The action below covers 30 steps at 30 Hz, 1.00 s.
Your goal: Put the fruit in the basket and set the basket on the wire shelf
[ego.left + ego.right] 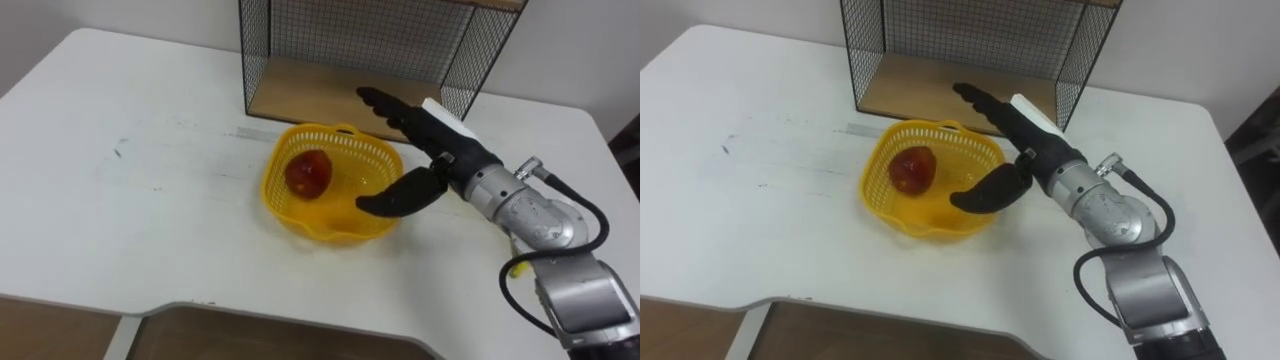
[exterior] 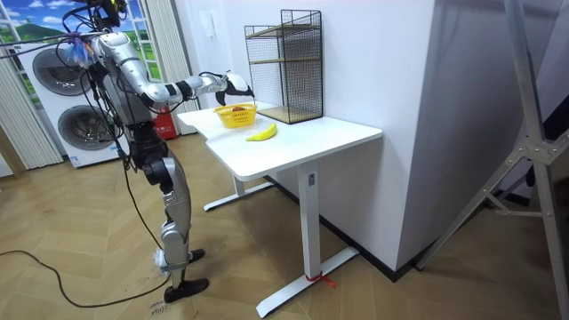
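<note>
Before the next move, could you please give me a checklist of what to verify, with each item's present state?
1. Apple in the basket: ok.
2. Banana in the basket: not ok, it lies on the table beside it.
3. Right hand open and holding nothing: ok, at the basket's right rim.
4. Wire shelf board bare where visible: ok.
5. Basket on the shelf: not ok, it stands on the table in front.

We are looking at a yellow lattice basket with a red apple on a white table. At twelve o'clock, a black grid-mesh wire shelf is showing its tan wooden base.
</note>
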### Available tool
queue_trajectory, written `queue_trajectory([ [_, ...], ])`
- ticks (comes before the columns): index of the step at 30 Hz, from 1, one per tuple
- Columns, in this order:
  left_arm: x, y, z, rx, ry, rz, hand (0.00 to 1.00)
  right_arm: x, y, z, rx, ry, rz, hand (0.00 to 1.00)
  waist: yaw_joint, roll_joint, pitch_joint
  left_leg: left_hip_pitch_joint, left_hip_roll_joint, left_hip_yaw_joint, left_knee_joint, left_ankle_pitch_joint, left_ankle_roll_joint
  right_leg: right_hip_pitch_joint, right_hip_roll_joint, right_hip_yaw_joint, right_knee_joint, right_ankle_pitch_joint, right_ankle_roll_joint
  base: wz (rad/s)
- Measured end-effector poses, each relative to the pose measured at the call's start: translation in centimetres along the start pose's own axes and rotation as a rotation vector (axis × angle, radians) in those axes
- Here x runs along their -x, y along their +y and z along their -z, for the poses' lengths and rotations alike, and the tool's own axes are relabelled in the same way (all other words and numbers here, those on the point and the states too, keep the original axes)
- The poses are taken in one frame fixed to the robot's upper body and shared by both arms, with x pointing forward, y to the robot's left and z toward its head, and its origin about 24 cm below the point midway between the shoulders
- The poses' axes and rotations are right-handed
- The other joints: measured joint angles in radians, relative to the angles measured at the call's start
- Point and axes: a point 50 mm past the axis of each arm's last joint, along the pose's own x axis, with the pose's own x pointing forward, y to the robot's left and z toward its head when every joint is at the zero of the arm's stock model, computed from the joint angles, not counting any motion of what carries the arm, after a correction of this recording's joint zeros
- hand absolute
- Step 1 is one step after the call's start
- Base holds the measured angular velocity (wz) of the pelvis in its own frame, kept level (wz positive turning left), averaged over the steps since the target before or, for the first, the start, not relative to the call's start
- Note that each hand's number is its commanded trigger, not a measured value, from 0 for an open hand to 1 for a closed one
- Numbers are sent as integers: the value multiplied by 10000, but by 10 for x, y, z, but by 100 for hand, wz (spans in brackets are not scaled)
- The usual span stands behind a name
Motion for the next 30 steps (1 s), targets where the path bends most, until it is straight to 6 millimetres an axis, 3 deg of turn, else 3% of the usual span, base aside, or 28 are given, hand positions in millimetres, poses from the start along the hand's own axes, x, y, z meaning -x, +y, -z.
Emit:
queue_trajectory([
  [11,2,-5,12,394,231,-30,0,17,-45,-3,-282,-336,2951,0,-315,120,9,202,4,39,-58,1,1,173,8,43,-14,0,0,0],
  [24,3,-1,22,935,514,-144,0,33,-74,20,-700,510,5783,0,-649,78,-18,163,11,37,-31,1,1,117,6,78,3,0,0,0],
  [27,2,0,20,1014,483,-211,0,36,-77,37,-968,1188,6294,0,-646,-6,-76,157,12,30,-26,1,1,123,4,48,3,0,0,0],
  [30,2,1,18,1022,497,-219,0,37,-76,47,-1103,1634,6365,0,-614,-14,-78,134,10,26,-20,1,1,106,2,48,3,0,0,0],
])
